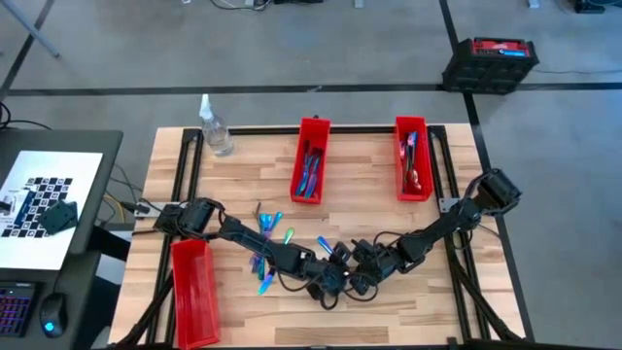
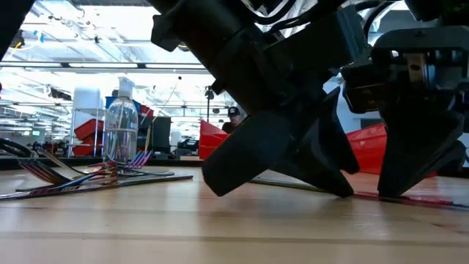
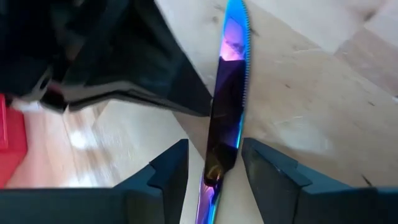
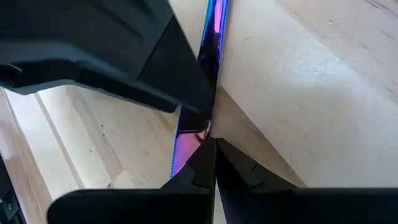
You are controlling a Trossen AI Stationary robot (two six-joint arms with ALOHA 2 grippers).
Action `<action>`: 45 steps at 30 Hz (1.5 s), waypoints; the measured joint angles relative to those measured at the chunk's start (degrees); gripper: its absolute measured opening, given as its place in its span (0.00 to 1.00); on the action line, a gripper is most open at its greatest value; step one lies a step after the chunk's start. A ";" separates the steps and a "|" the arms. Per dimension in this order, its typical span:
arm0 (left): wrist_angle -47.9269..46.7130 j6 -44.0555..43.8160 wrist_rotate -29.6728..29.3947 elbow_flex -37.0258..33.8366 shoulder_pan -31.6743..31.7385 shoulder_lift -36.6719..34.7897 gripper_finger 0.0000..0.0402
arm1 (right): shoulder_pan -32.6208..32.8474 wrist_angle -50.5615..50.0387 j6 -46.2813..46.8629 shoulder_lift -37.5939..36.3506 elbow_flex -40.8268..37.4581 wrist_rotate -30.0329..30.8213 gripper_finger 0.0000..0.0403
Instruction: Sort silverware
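- Knife [image 3: 227,93]: one slim iridescent blade with a serrated edge, laid flat on the wooden table [image 1: 369,209]. In the high view it is mostly hidden beneath the two grippers at lower centre of the frame, one blue end showing just above them.
- Long axis: in the left wrist view it runs from the bottom centre of the frame up to the top centre, straight through the gap between the fingers.
- Left gripper [image 3: 214,171]: jaws parted, one finger [image 3: 168,171] on each side of the handle end, a small gap left on both sides; nothing is gripped yet.
- Right gripper [image 4: 214,158]: fingertips drawn together at lower centre of the right wrist view, seemingly pinched on the same knife [image 4: 211,37]; the contact itself is masked by the other arm's dark body.
- Nearness: both grippers are met over the one piece; neither is clearly closer.
- Judgement: the left jaws need only be closed across the axis.
- Loose silverware [image 1: 267,243]: a small pile at left of centre in the high view.
- Red bins [image 1: 311,160]: two at upper centre already holding pieces, a third at lower left.
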 joint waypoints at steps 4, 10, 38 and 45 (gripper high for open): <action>-0.62 1.63 -0.04 0.00 -0.13 -0.09 0.33 | 0.51 1.25 0.15 -0.25 0.37 0.17 0.00; -0.59 1.55 0.39 0.00 -0.13 -0.11 0.33 | 0.83 1.29 0.69 -0.90 0.53 0.67 0.00; -0.49 1.18 0.43 -0.16 -0.01 -0.16 0.33 | 0.87 6.21 2.64 0.61 0.55 1.60 0.00; -0.78 1.20 0.50 -0.22 0.00 -0.15 0.33 | 1.16 7.48 3.50 1.94 0.50 2.02 0.00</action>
